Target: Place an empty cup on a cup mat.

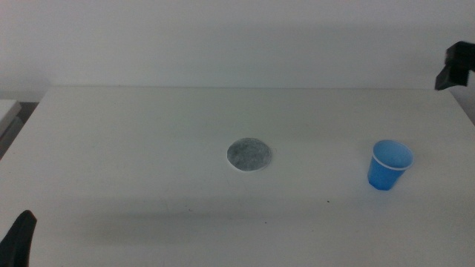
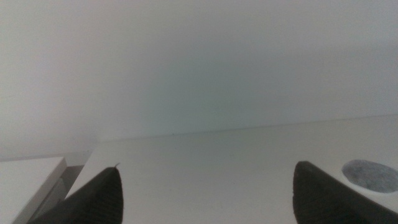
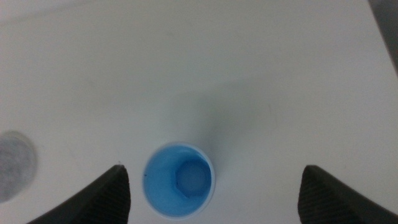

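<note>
Two tools spread wide, neither holding anything.

The cup [image 1: 389, 165] stands upright and empty on the white worktop [image 1: 148, 148], well apart from the cup mat [image 1: 249, 154], which lies flat near the middle. The right tool [image 3: 211, 193] hangs high to the right of the cup, jaws parted. The left tool [image 2: 205, 193] waits raised at the near left corner, jaws also apart.
</note>
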